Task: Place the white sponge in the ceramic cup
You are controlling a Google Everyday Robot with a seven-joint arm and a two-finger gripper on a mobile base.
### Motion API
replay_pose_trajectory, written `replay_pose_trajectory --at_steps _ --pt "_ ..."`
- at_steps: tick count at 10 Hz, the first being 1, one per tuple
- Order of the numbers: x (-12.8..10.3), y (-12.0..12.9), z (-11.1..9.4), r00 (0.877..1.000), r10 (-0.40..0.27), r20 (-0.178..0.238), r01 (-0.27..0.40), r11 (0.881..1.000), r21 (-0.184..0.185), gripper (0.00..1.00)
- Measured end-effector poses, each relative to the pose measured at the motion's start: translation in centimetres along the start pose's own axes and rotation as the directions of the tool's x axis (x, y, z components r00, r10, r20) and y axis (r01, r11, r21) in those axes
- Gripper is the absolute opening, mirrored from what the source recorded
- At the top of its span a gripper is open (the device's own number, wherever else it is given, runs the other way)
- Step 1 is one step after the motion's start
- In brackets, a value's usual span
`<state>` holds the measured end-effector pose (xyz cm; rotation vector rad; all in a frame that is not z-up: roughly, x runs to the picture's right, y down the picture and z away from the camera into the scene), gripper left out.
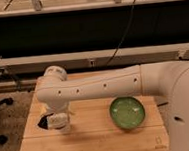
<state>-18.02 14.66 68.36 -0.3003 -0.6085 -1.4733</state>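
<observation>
My white arm point(96, 86) reaches from the right across a wooden table point(94, 140). The gripper point(48, 122) hangs from the wrist at the table's left side, well above the wood, with a dark part pointing left. A green glazed round vessel point(127, 112) stands on the table to the right of the gripper, about a hand's width from it, and looks empty. I cannot make out a white sponge; the wrist and gripper hide the spot beneath them.
The table's front edge is near the bottom of the view and its left edge is just left of the gripper. A rail and dark wall point(84, 36) run behind, with a black cable point(126, 29) hanging down. Black chair legs point(0, 106) stand on the floor at left.
</observation>
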Motion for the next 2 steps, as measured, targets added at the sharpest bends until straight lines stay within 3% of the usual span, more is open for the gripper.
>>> replay_pose_trajectory --at_steps 2 --pt "0.32 0.51 -0.14 1.000 0.003 -0.003 -0.003 1.000 -0.002 0.80"
